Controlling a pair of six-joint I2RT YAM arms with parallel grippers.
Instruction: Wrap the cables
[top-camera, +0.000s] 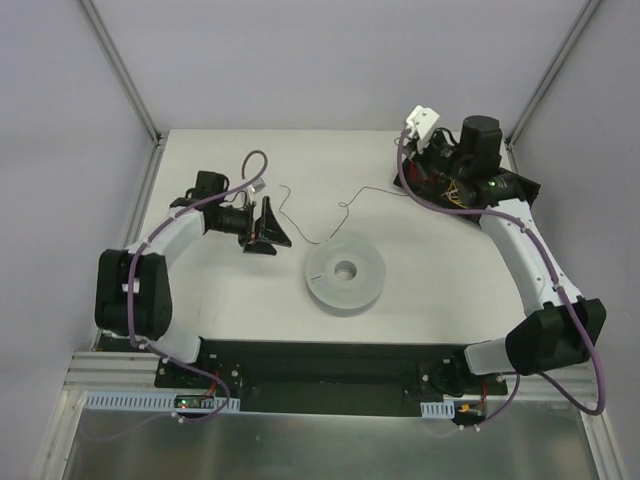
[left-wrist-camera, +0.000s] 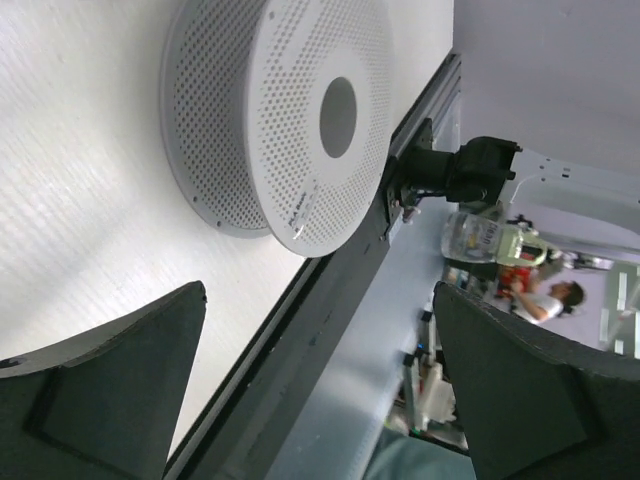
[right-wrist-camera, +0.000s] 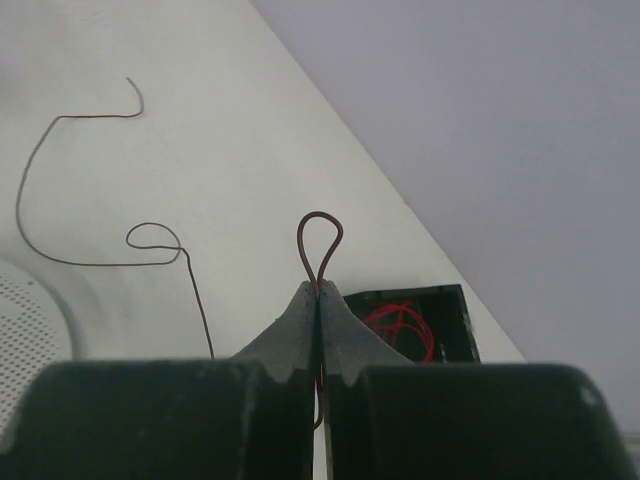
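If distinct, two cables (right-wrist-camera: 95, 117); one spool (top-camera: 345, 275).

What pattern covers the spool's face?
Tiny holes all over the grey spool; best in left wrist view.

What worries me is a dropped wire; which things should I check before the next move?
1. Right pincer shut on the wire: ok, a small loop pokes past its tips.
2. Left pincer open, holding nothing: ok.
3. Spool lying flat on the table: ok.
4. Wire fastened to the spool: cannot tell.
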